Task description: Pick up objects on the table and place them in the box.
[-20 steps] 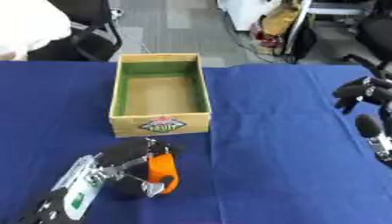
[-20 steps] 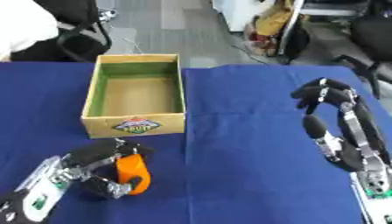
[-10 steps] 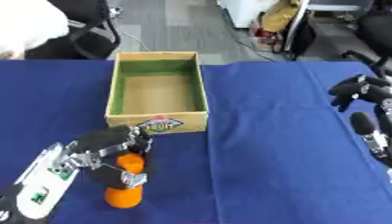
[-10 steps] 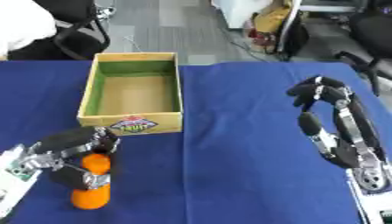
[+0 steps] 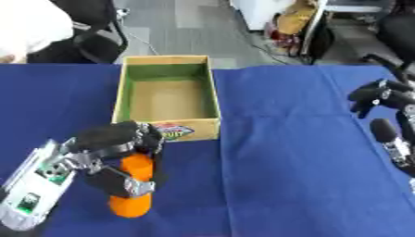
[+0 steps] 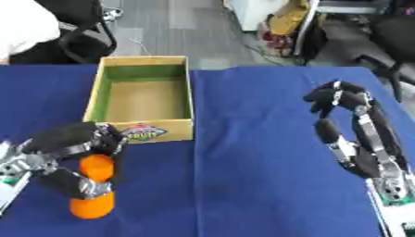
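Left hand (image 5: 113, 152) grips orange object (image 5: 134, 194) (upper part hidden by fingers).

One open cardboard box (image 5: 166, 95) stood on the single blue-covered table (image 5: 292, 176), and nothing could be counted inside it. There was one orange object (image 5: 134, 190) in the left hand. Two robot hands were in view, the left hand (image 5: 110, 152) and the right hand (image 6: 353, 134).
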Controlling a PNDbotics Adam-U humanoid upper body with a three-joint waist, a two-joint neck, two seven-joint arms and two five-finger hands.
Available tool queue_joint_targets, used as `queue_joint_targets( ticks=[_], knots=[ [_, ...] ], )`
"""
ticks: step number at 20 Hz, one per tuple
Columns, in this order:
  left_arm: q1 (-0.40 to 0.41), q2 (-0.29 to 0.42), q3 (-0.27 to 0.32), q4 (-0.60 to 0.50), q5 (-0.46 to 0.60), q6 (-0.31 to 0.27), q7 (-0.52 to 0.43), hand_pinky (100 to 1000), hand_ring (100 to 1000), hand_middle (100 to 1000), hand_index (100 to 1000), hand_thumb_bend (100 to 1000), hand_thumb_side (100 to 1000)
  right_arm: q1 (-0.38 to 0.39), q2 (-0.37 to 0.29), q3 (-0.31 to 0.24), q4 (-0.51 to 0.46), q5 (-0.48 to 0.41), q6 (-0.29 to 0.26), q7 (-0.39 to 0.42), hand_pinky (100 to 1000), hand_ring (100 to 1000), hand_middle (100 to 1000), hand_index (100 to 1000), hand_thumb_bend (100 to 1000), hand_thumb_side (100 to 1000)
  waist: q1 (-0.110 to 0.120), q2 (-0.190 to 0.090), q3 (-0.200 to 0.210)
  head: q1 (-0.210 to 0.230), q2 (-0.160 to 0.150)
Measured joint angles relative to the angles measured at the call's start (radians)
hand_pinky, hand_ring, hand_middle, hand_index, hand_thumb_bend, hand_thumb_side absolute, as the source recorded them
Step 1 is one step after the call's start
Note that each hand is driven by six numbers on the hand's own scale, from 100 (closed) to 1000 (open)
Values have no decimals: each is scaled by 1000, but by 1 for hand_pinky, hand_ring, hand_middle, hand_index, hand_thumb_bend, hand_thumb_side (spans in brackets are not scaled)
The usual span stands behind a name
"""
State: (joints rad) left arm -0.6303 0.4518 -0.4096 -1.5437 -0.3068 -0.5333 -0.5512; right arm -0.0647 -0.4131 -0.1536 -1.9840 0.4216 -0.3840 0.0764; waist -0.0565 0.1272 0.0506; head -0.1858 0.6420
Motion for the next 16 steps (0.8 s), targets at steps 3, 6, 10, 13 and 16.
queue_joint_targets(
  ticks=[3, 6, 10, 13, 16],
  knots=[
    [-1, 1, 7, -22, 22, 9, 9, 100, 100, 100, 142, 200, 488, 0, 0, 0, 0, 0, 1, -1, 379, 494, 591, 678, 480, 1000, 0, 0, 0, 0, 0],
    [-22, 17, 27, -51, 48, 15, 34, 100, 100, 100, 123, 223, 473, 0, 0, 0, 0, 0, 2, -2, 380, 495, 591, 678, 480, 1000, 0, -2, 0, 0, 0],
    [-87, 55, 51, -65, 100, 15, 75, 100, 100, 100, 110, 238, 466, 1, -5, -1, 0, 0, 1, -3, 380, 496, 591, 678, 480, 1000, 5, -6, -2, -1, 3],
    [-141, 80, 59, -37, 139, 9, 93, 100, 100, 100, 107, 249, 465, 1, -9, -1, 0, -1, 1, -3, 380, 497, 591, 678, 480, 1000, 9, -7, -7, -1, 9],
    [-193, 100, 70, 30, 172, -2, 106, 100, 100, 100, 104, 254, 464, 0, -10, -1, 0, -2, 1, -3, 379, 496, 591, 678, 480, 1000, 13, -7, -12, -1, 11]
  ],
)
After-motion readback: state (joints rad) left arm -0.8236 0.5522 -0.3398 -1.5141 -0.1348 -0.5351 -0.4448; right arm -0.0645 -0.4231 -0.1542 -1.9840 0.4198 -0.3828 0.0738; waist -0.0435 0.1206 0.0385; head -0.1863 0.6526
